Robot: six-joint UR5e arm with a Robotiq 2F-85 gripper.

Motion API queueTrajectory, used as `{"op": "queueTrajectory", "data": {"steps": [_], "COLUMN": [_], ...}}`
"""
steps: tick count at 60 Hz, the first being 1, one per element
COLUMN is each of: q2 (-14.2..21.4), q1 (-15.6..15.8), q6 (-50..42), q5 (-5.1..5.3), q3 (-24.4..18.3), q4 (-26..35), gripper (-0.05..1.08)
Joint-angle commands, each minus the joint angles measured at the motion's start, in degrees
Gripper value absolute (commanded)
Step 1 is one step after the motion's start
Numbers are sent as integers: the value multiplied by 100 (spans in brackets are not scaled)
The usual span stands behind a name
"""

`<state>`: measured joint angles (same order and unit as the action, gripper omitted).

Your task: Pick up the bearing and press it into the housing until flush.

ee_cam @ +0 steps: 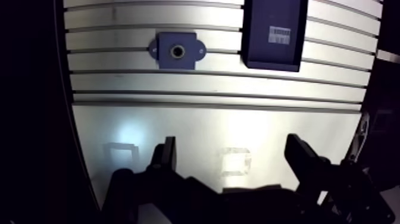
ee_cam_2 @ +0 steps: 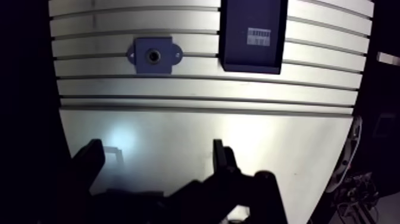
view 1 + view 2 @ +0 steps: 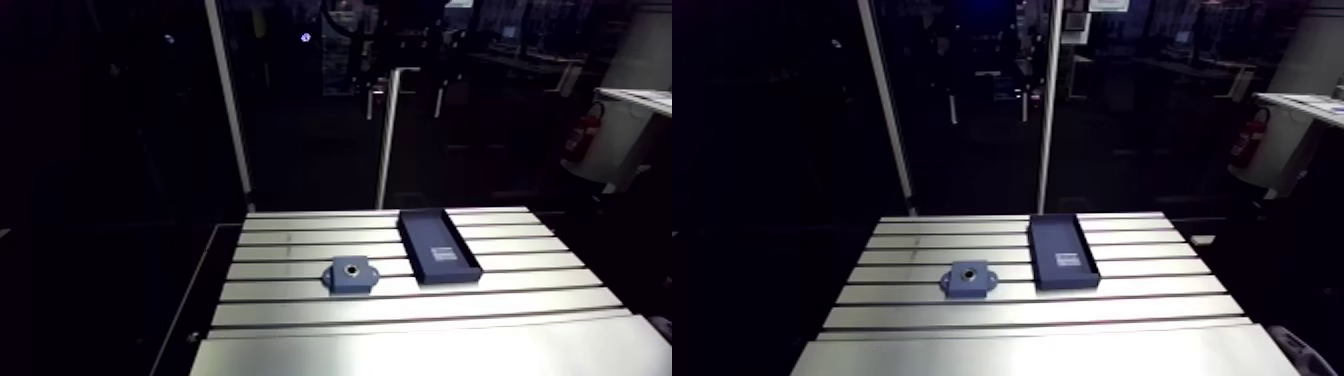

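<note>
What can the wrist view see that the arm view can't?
Only the wrist view shows the gripper up close, fingers apart with nothing between them. Only the arm view shows the whole tray and the far edge of the table. Both show the blue housing, the tray's white label and the slotted tabletop.

housing (image 3: pixel 351 275): 1 | tray (image 3: pixel 425 228): 1 (one label (image 3: pixel 443 253) inside) | table (image 3: pixel 450 310): 1
</note>
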<state>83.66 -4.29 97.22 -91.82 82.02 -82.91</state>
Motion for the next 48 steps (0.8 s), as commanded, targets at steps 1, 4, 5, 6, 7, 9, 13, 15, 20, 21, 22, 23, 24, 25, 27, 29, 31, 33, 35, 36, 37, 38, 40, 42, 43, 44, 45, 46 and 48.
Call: {"op": "queueTrajectory", "data": {"steps": [1, 4, 5, 6, 7, 9, 13, 15, 20, 21, 22, 23, 24, 25, 27, 29, 31, 33, 35, 36, 37, 38, 40, 42, 43, 44, 45, 46, 48], "q2": [48, 49, 49, 49, 49, 49, 56, 50, 49, 49, 49, 49, 49, 49, 49, 49, 49, 41, 33, 33, 24, 24, 23, 23, 23, 23, 23, 23, 23], "q1": [-37, -37, -37, -37, -37, -45, -46, -46, -46, -46, -53, -53, -55, -47, -46, -46, -38, -30, -29, -29, -28, -28, -28, -28, -28, -28, -21, -21, -20], "q6": [12, 12, 12, 12, 12, 12, 12, 12, 12, 12, 4, 4, 3, 3, -4, -6, 2, 3, 3, 3, 3, 3, 3, 3, 3, 3, 3, 3, 3], "q5": [-7, 9, 9, 10, 10, 11, 18, 19, 19, 19, 27, 27, 28, 28, 28, 21, 20, 19, 19, 19, 19, 19, 19, 19, 19, 19, 19, 19, 19], "q3": [-16, -8, -8, -7, -7, 1, 9, 25, 30, 30, 28, 28, 36, 52, 62, 71, 72, 72, 65, 65, 49, 49, 39, 30, 28, 28, 28, 28, 28], "q4": [-10, -10, -10, -10, -10, -10, -10, -17, -27, -27, -35, -35, -36, -44, -45, -52, -61, -55, -54, -54, -61, -61, -62, -63, -63, -63, -63, -63, -63], "gripper": [2, 2, 2, 2, 2, 2, 2, 2, 2, 2, 2, 2, 2, 2, 2, 2, 2, 2, 2, 2, 2, 2, 2, 2, 2, 2, 2, 2, 2]}}
